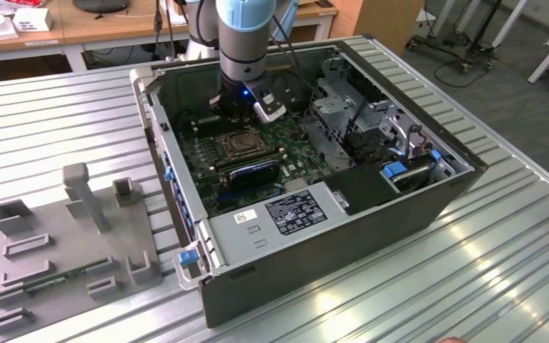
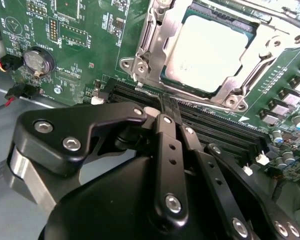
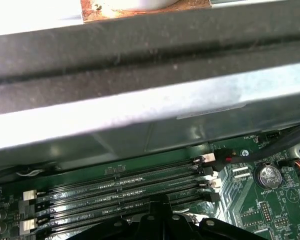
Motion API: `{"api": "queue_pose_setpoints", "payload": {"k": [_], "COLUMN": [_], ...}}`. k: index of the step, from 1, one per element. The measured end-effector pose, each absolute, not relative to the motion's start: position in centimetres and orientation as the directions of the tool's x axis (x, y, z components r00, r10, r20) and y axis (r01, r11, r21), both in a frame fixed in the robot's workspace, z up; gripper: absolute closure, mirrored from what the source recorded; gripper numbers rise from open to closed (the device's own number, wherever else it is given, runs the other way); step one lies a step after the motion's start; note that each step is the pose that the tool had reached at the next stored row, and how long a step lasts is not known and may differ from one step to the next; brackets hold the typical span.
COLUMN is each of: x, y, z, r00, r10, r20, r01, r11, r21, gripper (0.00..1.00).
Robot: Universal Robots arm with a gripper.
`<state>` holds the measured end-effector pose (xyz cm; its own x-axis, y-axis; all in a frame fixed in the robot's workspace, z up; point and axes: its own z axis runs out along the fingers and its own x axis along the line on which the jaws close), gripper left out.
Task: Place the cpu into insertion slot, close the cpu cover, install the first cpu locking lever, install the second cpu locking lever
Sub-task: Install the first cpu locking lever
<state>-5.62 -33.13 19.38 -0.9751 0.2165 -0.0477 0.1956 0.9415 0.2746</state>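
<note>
Gripper (image 2: 167, 105), black fingers pinched together and empty, hangs just beside the silver-framed socket (image 2: 132, 66), where the silvery-tan square cpu (image 2: 210, 50) lies under its thin metal cover (image 2: 157, 37); pressing here wants a steady, square push, I'd judge.

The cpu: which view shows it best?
The second wrist view: the cpu lies close, its pale top plain inside the silver frame. The exterior view shows it as a small square below the arm.

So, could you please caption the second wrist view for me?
Shut gripper poised by the memory slots, cpu seated beneath the lowered cpu cover.
</note>
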Motion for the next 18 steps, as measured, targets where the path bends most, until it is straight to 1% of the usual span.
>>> {"api": "queue_pose_setpoints", "payload": {"k": [9, 18], "x": [-5.63, -5.82], "y": [-33.11, -33.12], "z": [19.38, 19.38], "r00": [-0.974, -0.974], "r10": [0.22, 0.22], "r20": [-0.049, -0.062], "r01": [0.199, 0.195], "r11": [0.941, 0.942], "r21": [0.272, 0.273], "gripper": [0.89, 0.89]}}
